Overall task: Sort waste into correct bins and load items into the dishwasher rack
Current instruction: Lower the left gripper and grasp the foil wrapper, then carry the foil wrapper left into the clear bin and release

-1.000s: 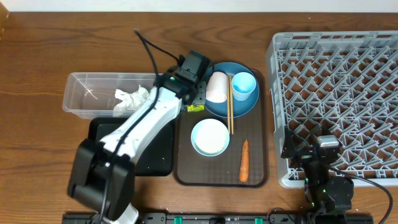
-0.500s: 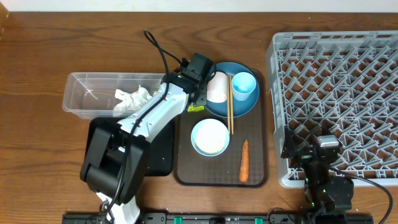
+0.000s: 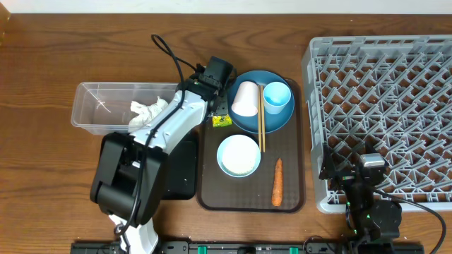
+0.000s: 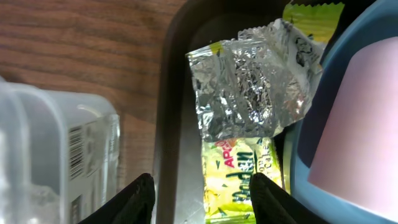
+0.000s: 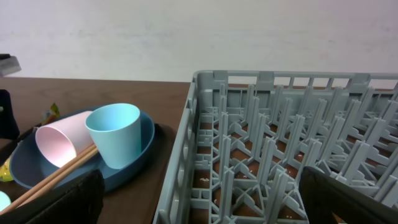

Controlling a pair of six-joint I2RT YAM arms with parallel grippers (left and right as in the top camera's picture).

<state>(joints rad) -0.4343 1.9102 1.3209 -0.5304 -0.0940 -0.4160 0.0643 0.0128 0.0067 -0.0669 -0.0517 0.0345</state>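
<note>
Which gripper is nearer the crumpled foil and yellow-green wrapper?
Left. The left gripper hangs open just over the wrapper; the right gripper sits far off at the near edge of the grey plastic rack.

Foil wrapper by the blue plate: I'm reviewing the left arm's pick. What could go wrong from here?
The wrapper is tucked against the rim of the blue plate, so the open left gripper may nudge the plate or the tipped pink cup. The flat yellow-green end could also slip out.
</note>
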